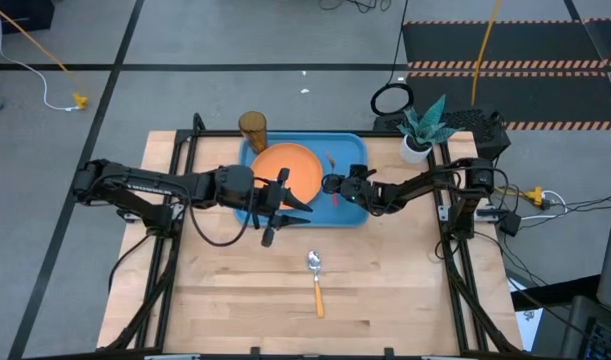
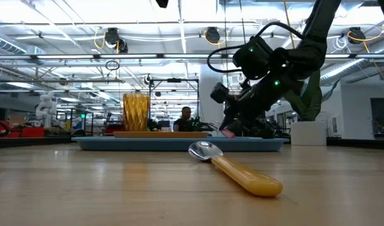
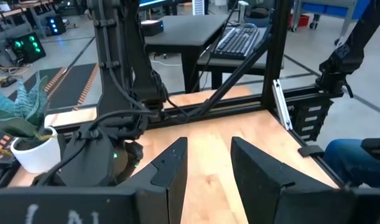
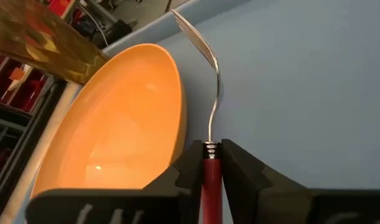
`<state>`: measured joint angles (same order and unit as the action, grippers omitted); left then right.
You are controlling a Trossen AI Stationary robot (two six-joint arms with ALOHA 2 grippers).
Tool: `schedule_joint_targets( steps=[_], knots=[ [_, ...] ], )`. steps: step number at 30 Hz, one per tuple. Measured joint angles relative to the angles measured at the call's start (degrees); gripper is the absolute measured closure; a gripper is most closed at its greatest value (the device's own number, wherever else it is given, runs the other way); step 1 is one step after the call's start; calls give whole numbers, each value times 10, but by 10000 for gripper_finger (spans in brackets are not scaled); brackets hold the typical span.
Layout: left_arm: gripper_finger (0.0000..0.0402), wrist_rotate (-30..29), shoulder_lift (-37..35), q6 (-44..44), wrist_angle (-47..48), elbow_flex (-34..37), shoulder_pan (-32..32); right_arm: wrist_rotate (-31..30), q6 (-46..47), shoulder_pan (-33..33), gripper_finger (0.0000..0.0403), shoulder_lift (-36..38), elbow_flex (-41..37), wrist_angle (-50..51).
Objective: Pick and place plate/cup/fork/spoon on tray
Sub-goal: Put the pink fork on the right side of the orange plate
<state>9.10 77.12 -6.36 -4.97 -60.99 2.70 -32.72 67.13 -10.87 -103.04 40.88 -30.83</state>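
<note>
The light-blue tray (image 1: 357, 158) lies at the table's far middle. On its left half sits the orange plate (image 1: 287, 170), and the amber cup (image 1: 253, 126) stands at its far-left corner. The fork (image 4: 213, 74) is over the tray right of the plate, with my right gripper (image 4: 213, 149) shut on its red handle, low over the tray (image 4: 301, 81). The orange-handled spoon (image 1: 316, 280) lies flat on the bare wood, near of the tray. My left gripper (image 3: 208, 168) hovers open above the plate's near edge with nothing between its fingers. My right gripper pinches the fork's red handle (image 4: 213, 171) between its two fingers, just behind the metal neck. The fingers come slanting down from the table's right and lie along the fork. The tines (image 4: 188, 28) point away from the gripper and are raised off the tray beside the plate's rim.
A potted plant (image 1: 417, 135) stands at the table's far-right corner, and black frame rails run along both sides. A wide stretch of bare wood lies near of the tray around the spoon (image 2: 235, 169).
</note>
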Motion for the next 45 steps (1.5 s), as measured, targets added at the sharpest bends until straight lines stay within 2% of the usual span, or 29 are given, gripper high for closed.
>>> schedule_joint_targets(
  steps=[9, 16, 20, 22, 27, 31, 35, 39, 45],
  knots=[
    [275, 0, 0, -5, 0, 0, 0, 0, -1, 0, 322, 0, 0, -2],
    [275, 0, 0, -5, 0, 0, 0, 3, -30, 1, 317, 7, 1, -9],
    [275, 0, 0, -6, 0, 0, 0, 52, -67, 8, 317, 26, 4, -4],
    [275, 0, 0, -8, 1, 0, 0, 73, -78, 11, 317, 38, 9, 24],
    [275, 0, 0, -7, 1, 0, 0, 87, -88, 3, 317, 60, 54, 174],
    [275, 0, 0, -7, 2, 0, 0, 93, -156, -21, 316, 61, 121, 264],
    [275, 0, 0, 1, 16, 0, 0, 146, -218, -70, 316, 61, 162, 335],
    [275, -1, 0, 5, 34, 0, 0, 208, -278, -111, 320, 61, 165, 332],
    [275, -3, 0, 1, 51, 0, 0, 272, -382, -132, 371, 61, 165, 319]
  ],
)
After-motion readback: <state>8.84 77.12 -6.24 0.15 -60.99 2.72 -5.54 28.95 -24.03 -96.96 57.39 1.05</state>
